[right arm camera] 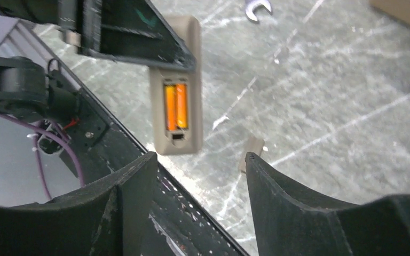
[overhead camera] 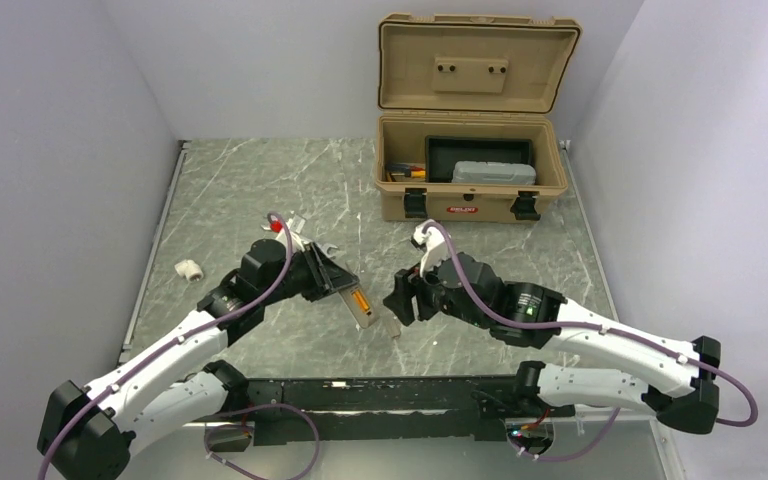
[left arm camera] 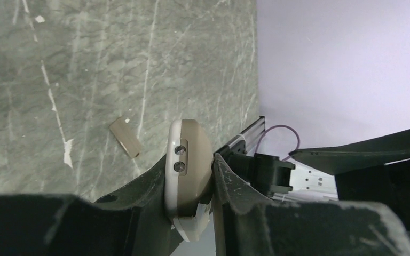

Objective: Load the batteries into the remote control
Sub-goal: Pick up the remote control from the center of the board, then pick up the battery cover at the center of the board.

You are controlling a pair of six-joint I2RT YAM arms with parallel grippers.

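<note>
The remote control (overhead camera: 353, 292) hangs above the table with its grey-tan back up, and my left gripper (overhead camera: 328, 278) is shut on its far end. Seen from the left wrist, its rounded end (left arm camera: 188, 169) is pinched between both fingers. Two orange batteries (right arm camera: 175, 105) lie side by side in the remote's (right arm camera: 175, 136) open bay. My right gripper (right arm camera: 200, 157) stands open and empty just short of the remote's near end, and the top view shows this gripper (overhead camera: 398, 298) to the remote's right. A small tan cover piece (right arm camera: 254, 145) lies on the table beside the right fingertip.
An open tan toolbox (overhead camera: 470, 195) stands at the back right. A silver wrench (overhead camera: 312, 246) lies behind the left gripper and a small white fitting (overhead camera: 189, 268) lies at the left. A black rail (overhead camera: 380, 385) runs along the near table edge.
</note>
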